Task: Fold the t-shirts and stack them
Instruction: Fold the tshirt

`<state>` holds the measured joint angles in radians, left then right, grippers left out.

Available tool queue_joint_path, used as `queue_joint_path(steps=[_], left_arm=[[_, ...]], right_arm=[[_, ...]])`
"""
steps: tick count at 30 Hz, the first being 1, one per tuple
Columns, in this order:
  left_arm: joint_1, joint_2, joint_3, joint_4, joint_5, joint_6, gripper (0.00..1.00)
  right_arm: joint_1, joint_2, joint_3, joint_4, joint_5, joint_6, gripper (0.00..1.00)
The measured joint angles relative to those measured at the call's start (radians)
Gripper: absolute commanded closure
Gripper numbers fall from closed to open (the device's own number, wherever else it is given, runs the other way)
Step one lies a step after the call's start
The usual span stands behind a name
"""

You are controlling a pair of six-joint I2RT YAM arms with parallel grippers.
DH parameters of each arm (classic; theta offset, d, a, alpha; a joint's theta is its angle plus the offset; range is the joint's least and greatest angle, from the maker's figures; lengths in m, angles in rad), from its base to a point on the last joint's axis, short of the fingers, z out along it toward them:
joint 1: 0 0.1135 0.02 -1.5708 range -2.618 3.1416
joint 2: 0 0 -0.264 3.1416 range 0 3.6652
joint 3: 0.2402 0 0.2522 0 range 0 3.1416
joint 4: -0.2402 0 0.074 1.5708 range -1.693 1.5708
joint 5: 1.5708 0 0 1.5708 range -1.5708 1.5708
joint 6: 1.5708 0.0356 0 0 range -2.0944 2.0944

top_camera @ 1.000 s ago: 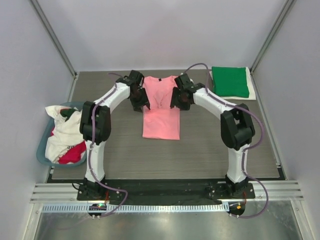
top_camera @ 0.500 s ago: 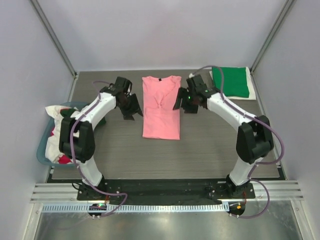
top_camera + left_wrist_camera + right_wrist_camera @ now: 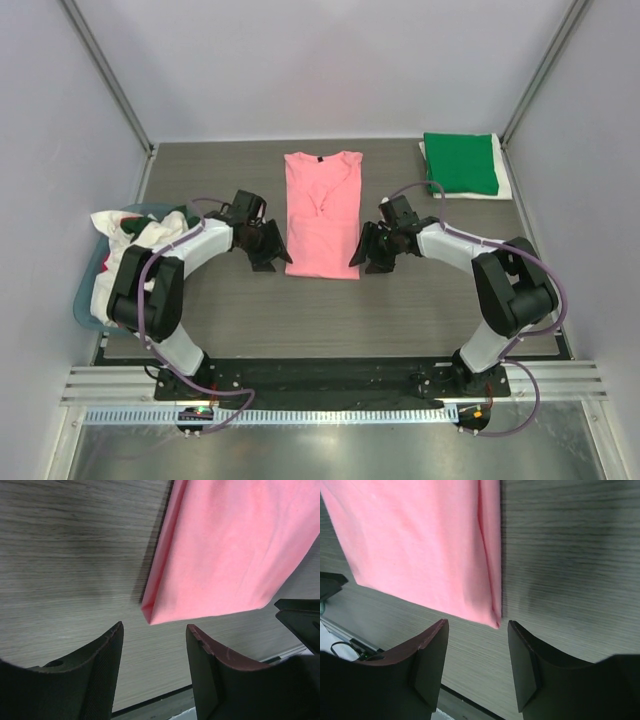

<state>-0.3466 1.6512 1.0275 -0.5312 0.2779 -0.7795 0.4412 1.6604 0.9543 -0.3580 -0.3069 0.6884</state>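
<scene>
Here the left tool [image 3: 272, 250] and right tool [image 3: 367, 256], both spread, flank the pink shirt [image 3: 322, 215]; tub [image 3: 83, 295] leftward.

A robot test cell in a lab. Plain pale panel walls [image 3: 350, 70], held by grey metal corner posts [image 3: 105, 75], box in the space beyond and to either side of the left gripper [image 3: 277, 257] and right gripper [image 3: 362, 258]. Under both grippers lies a grey wood-grain table mat [image 3: 420, 300]. In front of them, two arm bases [image 3: 185, 378] are bolted to an aluminium rail [image 3: 330, 383], with a white slotted cable duct [image 3: 330, 415] and bare sheet metal [image 3: 330, 455] nearer still. A teal tub [image 3: 84, 292] sits left of the left gripper.
</scene>
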Motion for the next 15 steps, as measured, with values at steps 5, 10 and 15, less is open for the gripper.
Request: queue_joint_path(steps=[5,10,15], left_arm=[[-0.013,0.001,-0.052,0.065,0.003,-0.010,0.47],[-0.023,0.021,-0.085,0.094,0.000,-0.024,0.50],[-0.030,0.026,-0.100,0.111,-0.009,-0.032,0.54]], right_arm=[[0.000,0.004,-0.020,0.059,-0.011,0.000,0.50],[0.000,0.029,-0.051,0.076,-0.016,0.003,0.52],[0.000,0.029,-0.057,0.090,-0.022,0.002,0.54]])
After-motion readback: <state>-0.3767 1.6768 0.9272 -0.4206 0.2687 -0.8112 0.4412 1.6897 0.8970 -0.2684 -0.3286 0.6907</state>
